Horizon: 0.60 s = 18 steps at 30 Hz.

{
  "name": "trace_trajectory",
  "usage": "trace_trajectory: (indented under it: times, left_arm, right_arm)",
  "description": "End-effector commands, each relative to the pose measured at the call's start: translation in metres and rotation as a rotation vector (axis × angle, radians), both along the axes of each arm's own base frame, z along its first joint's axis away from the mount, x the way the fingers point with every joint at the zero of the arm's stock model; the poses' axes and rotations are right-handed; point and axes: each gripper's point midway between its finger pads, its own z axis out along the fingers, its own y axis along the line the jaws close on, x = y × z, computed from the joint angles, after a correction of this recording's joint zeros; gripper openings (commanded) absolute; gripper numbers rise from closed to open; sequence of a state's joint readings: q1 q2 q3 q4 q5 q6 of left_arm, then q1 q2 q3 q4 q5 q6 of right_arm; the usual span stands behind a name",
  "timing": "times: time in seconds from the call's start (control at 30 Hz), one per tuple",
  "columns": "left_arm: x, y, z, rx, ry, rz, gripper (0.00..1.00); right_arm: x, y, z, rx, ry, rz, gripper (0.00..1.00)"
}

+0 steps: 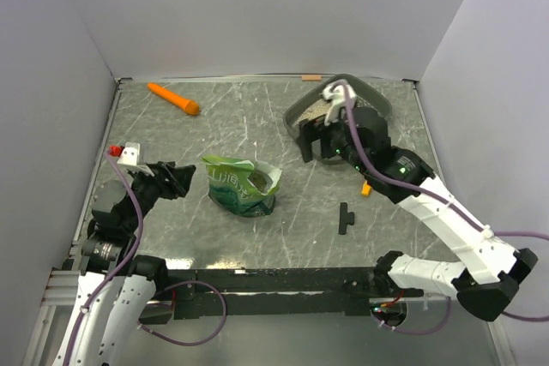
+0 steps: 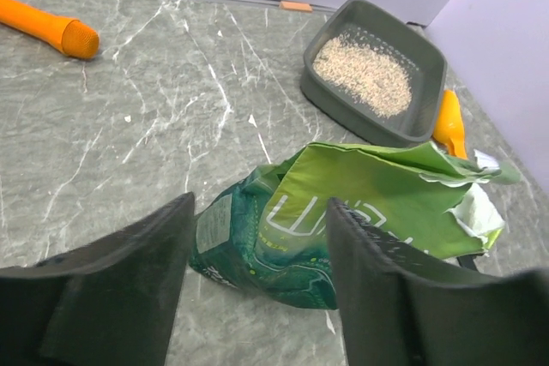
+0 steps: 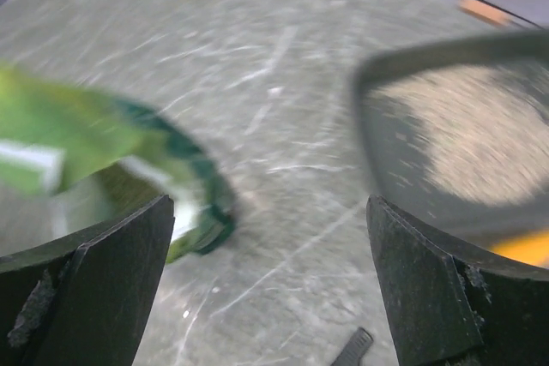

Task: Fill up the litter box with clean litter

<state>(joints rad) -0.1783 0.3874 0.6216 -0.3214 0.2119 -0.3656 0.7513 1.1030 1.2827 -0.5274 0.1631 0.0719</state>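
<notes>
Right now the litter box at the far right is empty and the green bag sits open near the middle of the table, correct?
Not quite. The litter box is not empty: the left wrist view shows a patch of clean litter on its floor. The rest holds: the box is at the far right, and the green bag sits open near the middle of the table.

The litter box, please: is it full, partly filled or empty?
Partly filled. The left wrist view shows a patch of clean litter in the litter box, with bare grey floor around it.
</notes>
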Motion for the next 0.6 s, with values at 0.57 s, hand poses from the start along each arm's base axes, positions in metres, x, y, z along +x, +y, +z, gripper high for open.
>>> trace_trajectory:
  times: [0.57]
  left_arm:
    - [-0.006, -0.014, 0.004, -0.036, 0.009, -0.061, 0.80]
  right_arm:
    - [0.024, -0.227, -0.195, 0.120, 0.425, -1.045, 1.00]
